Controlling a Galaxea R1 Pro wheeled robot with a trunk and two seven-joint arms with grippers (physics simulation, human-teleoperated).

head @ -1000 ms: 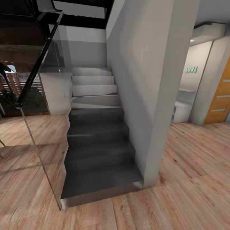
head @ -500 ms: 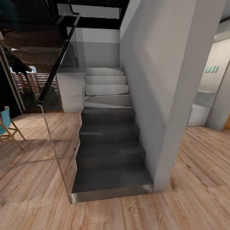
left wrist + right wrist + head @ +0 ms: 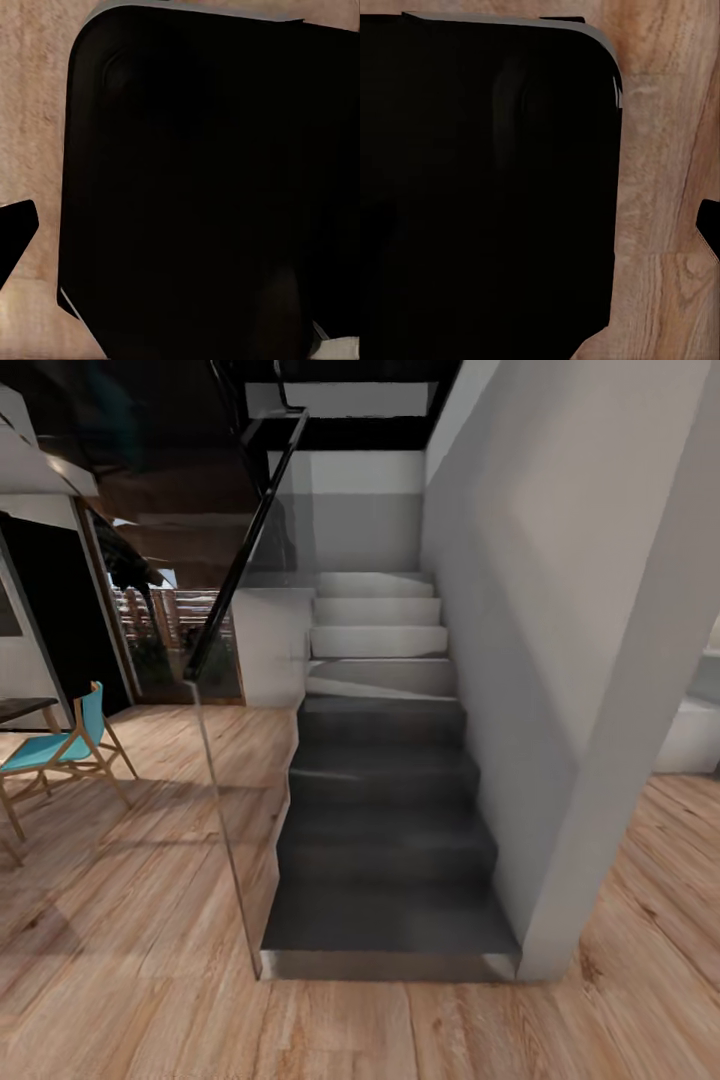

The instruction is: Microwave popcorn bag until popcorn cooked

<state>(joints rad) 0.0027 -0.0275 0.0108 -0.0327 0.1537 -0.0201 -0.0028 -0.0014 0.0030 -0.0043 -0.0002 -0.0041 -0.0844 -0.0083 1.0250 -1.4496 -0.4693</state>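
Staircase of dark grey steps (image 3: 385, 830) ahead, blue wooden-legged chair (image 3: 62, 750) left; no kitchen. I'd judge: turn away, drive slowly. Jaw state: can't tell.

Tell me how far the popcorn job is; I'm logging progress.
Nothing looks done. The robot faces a dark staircase with a glass railing on wood floor, a blue chair to its left. Reaching the kitchen, bagging and heating remain.
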